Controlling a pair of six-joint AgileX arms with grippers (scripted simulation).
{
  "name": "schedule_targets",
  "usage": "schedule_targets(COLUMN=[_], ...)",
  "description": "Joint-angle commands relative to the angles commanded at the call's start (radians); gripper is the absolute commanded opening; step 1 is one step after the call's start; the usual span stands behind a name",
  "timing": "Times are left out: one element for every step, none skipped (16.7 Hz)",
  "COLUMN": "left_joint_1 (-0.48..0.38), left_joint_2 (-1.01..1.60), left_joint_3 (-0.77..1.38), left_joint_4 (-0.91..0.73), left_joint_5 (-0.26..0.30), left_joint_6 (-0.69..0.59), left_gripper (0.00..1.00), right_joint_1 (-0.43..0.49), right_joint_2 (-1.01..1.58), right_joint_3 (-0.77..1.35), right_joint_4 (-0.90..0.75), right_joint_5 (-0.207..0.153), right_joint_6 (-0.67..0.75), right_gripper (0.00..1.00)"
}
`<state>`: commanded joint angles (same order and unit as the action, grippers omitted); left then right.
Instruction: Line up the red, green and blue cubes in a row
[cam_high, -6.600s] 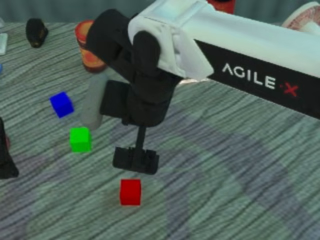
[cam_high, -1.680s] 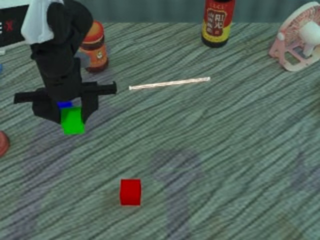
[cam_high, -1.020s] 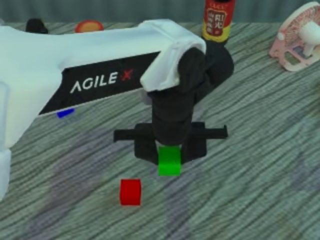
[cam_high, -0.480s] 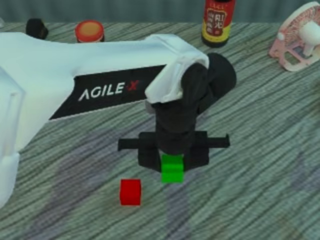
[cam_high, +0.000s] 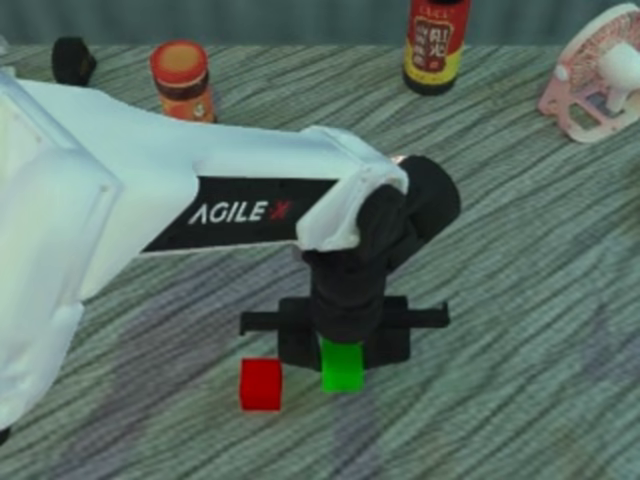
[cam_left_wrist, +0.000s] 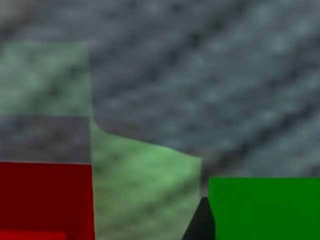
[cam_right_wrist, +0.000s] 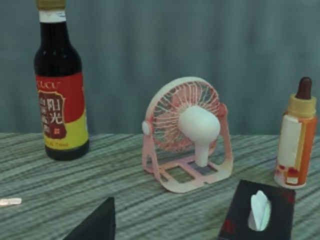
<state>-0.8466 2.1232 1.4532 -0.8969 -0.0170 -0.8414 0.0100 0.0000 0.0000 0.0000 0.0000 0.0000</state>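
A: Where do we have the left gripper (cam_high: 342, 352) just now?

B: Low over the table's near middle, at the end of our white left arm (cam_high: 170, 210), which reaches in from nine o'clock. Its jaws are closed on the small matte bright green cube (cam_high: 341, 367), which sits between them; whether the cube touches the striped grey cloth table (cam_high: 520, 300) we cannot tell.

A: And the small matte bright red cube (cam_high: 261, 384)?

B: On the table just beside the green one, at its nine o'clock, a narrow strip of cloth between them. The left wrist view shows the same: red cube (cam_left_wrist: 46, 200) and green cube (cam_left_wrist: 265, 207) apart, with cloth between.

A: The blue cube?

B: We cannot see it in any view.

A: What else stands on the table?

B: Toward twelve o'clock, an orange jar with a red lid (cam_high: 182, 80) and a dark sauce bottle with a red and yellow label (cam_high: 436, 45); at two o'clock, a pink desk fan (cam_high: 598, 75).

A: Our right gripper?

B: Its wrist camera faces that bottle (cam_right_wrist: 60, 90) and fan (cam_right_wrist: 187, 132); its jaws we cannot tell.
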Motion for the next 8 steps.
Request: schedule_targets(left_joint_1=[0.0,0.0,0.0,0.0,0.0,0.0,0.0,0.0], left_joint_2=[0.0,0.0,0.0,0.0,0.0,0.0,0.0,0.0], left_joint_3=[0.0,0.0,0.0,0.0,0.0,0.0,0.0,0.0], left_joint_4=[0.0,0.0,0.0,0.0,0.0,0.0,0.0,0.0], left_joint_5=[0.0,0.0,0.0,0.0,0.0,0.0,0.0,0.0], left_joint_6=[0.0,0.0,0.0,0.0,0.0,0.0,0.0,0.0], left_gripper=[0.0,0.08,0.15,0.23,0.3,0.38,0.45,0.53], right_joint_1=[0.0,0.0,0.0,0.0,0.0,0.0,0.0,0.0], right_joint_2=[0.0,0.0,0.0,0.0,0.0,0.0,0.0,0.0], right_joint_3=[0.0,0.0,0.0,0.0,0.0,0.0,0.0,0.0], right_joint_4=[0.0,0.0,0.0,0.0,0.0,0.0,0.0,0.0], right_joint_5=[0.0,0.0,0.0,0.0,0.0,0.0,0.0,0.0], right_joint_6=[0.0,0.0,0.0,0.0,0.0,0.0,0.0,0.0], right_gripper=[1.0,1.0,1.0,1.0,1.0,1.0,1.0,1.0])
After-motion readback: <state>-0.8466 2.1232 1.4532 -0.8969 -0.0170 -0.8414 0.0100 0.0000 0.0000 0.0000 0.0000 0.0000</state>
